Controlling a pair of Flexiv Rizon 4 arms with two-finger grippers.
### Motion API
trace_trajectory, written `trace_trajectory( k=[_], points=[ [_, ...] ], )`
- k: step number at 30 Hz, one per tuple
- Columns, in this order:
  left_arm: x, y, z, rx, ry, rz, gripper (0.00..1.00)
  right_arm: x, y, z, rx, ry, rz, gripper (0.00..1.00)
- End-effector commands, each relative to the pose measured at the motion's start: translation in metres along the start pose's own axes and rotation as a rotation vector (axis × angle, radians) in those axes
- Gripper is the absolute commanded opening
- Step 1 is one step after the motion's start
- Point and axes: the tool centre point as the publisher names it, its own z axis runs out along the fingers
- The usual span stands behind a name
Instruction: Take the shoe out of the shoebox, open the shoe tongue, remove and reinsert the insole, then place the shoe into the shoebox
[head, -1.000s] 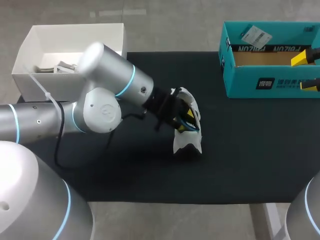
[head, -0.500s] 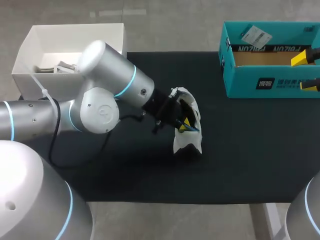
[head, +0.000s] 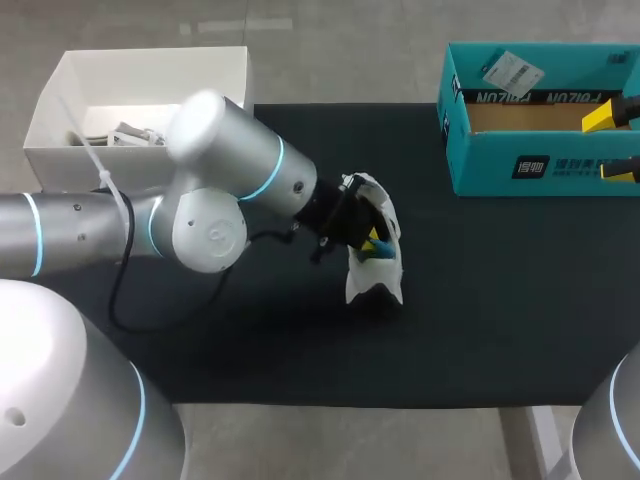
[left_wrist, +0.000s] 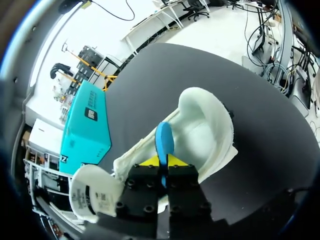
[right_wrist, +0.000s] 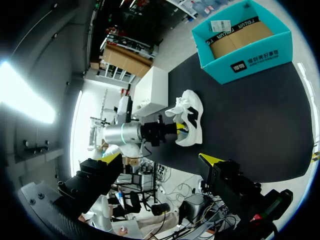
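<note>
Nudged a little rightward over the last second, the left arm (head: 200, 215) reaches in from the desk's left edge, past the white box (head: 60, 95) at the far left corner. The left gripper (head: 372, 243) sits inside the white shoe (head: 370, 285) at the middle of the black mat (head: 500, 300), pinching the blue insole (left_wrist: 164, 142). At the far right corner, the right gripper (head: 612, 142) hangs spread apart by the teal shoebox (head: 540, 165).
</note>
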Motion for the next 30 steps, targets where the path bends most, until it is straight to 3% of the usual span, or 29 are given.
trace_trajectory(
  k=[1,11,13,17,20,23,25,27,28,30],
  points=[
    [0.004,0.007,0.003,-0.009,-0.013,-0.006,0.0,0.0,0.0,0.001,0.001,-0.002,0.001,1.0],
    [0.016,-0.009,-0.008,0.03,0.008,-0.005,0.02,0.0,0.0,0.001,0.001,-0.002,0.001,1.0],
    [0.017,-0.01,-0.014,0.032,0.0,-0.012,0.35,0.0,0.0,0.001,0.001,-0.002,0.001,1.0],
    [0.018,-0.01,-0.027,0.028,-0.023,-0.018,0.53,0.0,0.0,0.001,0.001,-0.002,0.001,1.0],
    [0.016,-0.011,-0.032,0.022,-0.028,-0.017,0.57,0.0,0.0,0.001,0.001,-0.002,0.001,1.0],
    [0.014,-0.012,-0.034,0.02,-0.027,-0.011,0.49,0.0,0.0,0.001,0.001,-0.002,0.001,1.0],
    [0.014,-0.013,-0.032,0.024,-0.017,-0.003,0.36,0.0,0.0,0.001,0.001,-0.002,0.001,1.0],
    [0.015,-0.014,-0.029,0.027,0.002,0.004,0.17,0.0,0.0,0.001,0.001,-0.002,0.001,1.0],
    [0.017,-0.015,-0.027,0.021,0.012,0.012,0.0,0.0,0.0,0.001,0.001,-0.002,0.001,1.0],
    [0.02,-0.016,-0.024,0.028,0.029,0.017,0.0,0.0,0.0,0.001,0.001,-0.002,0.001,1.0]
  ],
)
